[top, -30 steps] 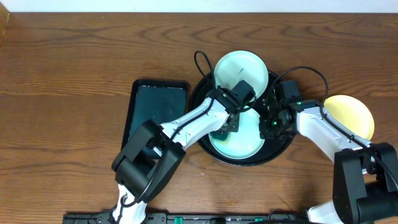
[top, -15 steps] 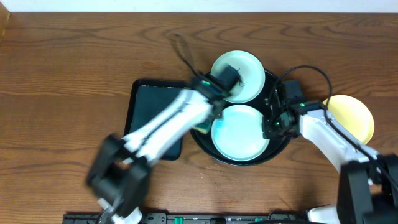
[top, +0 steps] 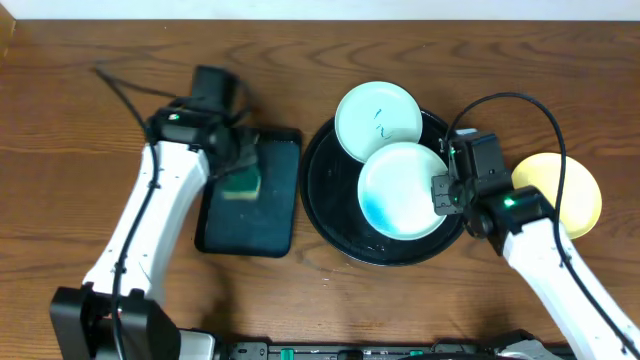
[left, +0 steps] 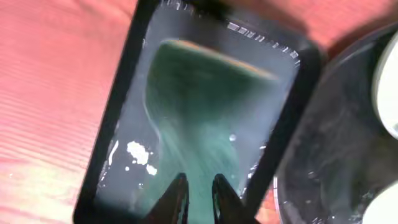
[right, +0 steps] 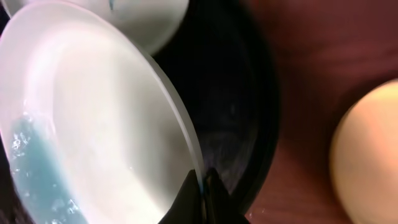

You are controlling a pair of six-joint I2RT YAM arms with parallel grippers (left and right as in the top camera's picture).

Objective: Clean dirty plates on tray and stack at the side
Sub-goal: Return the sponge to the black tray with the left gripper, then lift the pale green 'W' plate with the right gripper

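Of two mint-white dirty plates, one rests on the round black tray and one is held above it. One plate (top: pixel 400 185) has a blue smear at its left edge, and my right gripper (top: pixel 440 192) is shut on its right rim; the right wrist view shows that gripper (right: pixel 203 180) pinching the rim of the plate (right: pixel 93 112). The other plate (top: pixel 378 120) carries a blue scribble and rests on the tray's far rim. My left gripper (top: pixel 238 158) hangs over a green sponge (top: pixel 242 183). In the left wrist view the gripper (left: pixel 199 186) has its fingers slightly apart above the blurred sponge (left: pixel 199 93).
The sponge is dropping into a rectangular black tray (top: pixel 250 228) left of the round one, wet inside (left: pixel 124 81). A pale yellow plate (top: pixel 565 190) sits on the wooden table to the right, beside my right arm. Cables loop over the table behind both arms.
My left arm has swung from the round tray to the rectangular tray with the sponge, and its fingers have parted. The right gripper keeps its hold; the plate has shifted right.
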